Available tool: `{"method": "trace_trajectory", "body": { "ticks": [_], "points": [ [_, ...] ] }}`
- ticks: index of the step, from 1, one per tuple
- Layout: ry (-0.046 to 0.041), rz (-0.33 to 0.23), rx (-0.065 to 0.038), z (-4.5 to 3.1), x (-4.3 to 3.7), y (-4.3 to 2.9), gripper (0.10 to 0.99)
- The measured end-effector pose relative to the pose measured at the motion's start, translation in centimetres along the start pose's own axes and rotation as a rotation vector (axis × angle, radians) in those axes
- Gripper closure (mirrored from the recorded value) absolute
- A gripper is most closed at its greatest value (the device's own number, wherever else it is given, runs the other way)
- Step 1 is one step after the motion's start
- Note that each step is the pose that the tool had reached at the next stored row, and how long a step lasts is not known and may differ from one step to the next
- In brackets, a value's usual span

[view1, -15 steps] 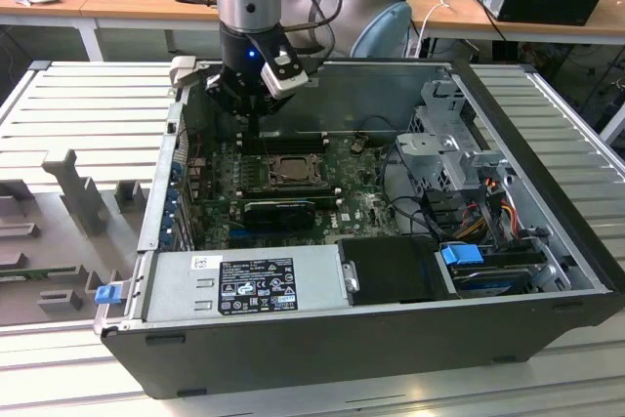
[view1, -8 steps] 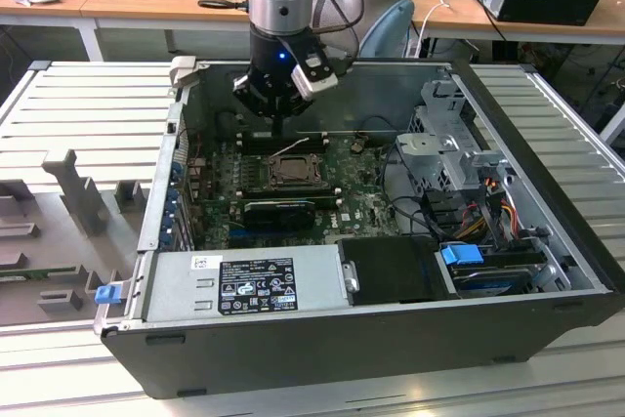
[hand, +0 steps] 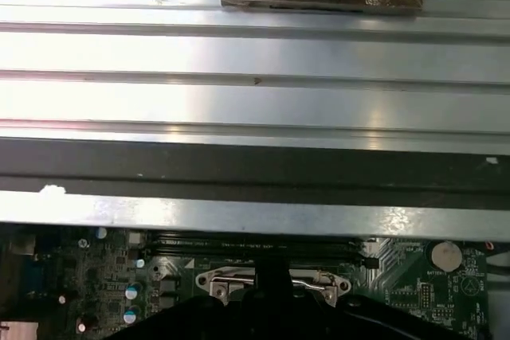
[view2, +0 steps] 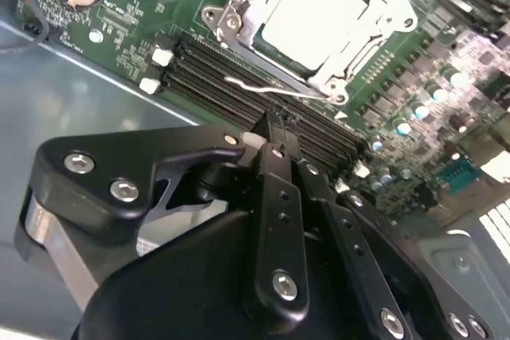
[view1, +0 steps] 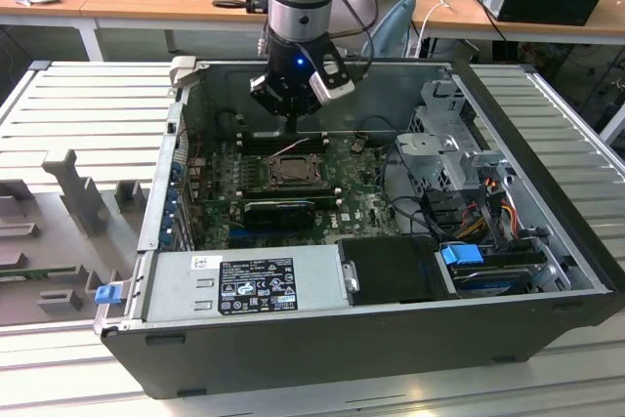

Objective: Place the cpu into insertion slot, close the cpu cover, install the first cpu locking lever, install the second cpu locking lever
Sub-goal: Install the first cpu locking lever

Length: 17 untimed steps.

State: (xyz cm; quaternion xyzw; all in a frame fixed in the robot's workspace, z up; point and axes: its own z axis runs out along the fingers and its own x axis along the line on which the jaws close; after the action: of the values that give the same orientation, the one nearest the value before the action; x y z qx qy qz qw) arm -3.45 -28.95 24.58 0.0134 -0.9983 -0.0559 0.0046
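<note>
Black gripper [view2: 276,127] fingers sit pinched narrow, holding nothing, with the tip just beside the insertion slot [view1: 270,175], over the ram slots [view2: 207,77]. One cpu [view2: 319,13] lies in that slot, and one cpu cover [view2: 233,20] is down around it. One wire locking lever [view2: 263,85] runs along the slot's edge. I judge the first-lever step is in hand, calling for a downward push to hook the lever under its catch.
</note>
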Motion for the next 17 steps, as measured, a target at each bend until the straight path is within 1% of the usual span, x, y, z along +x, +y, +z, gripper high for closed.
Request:
{"method": "trace_trajectory", "body": {
  "ticks": [6, 7, 9, 10, 11, 12, 14, 15, 17],
  "points": [
    [0.0001, 0.000, 0.000, 1.28, -0.58, -0.15, 0.980],
    [0.0000, 0.000, -0.001, 1.39, -0.60, -0.16, 0.980],
    [0.0000, 0.000, -0.008, 1.52, -0.60, -0.18, 0.980],
    [-0.0003, 0.000, -0.015, 1.60, -0.60, -0.18, 0.980],
    [-0.0006, 0.000, -0.019, 1.66, -0.60, -0.19, 0.980],
    [-0.0008, 0.000, -0.020, 1.78, -0.60, -0.20, 0.980],
    [-0.0005, 0.000, -0.019, 1.99, -0.64, -0.23, 0.980],
    [-0.0003, 0.000, -0.014, 2.03, -0.64, -0.23, 0.980],
    [-0.0009, -0.001, -0.013, 2.08, -0.64, -0.29, 0.980]
  ]
}}
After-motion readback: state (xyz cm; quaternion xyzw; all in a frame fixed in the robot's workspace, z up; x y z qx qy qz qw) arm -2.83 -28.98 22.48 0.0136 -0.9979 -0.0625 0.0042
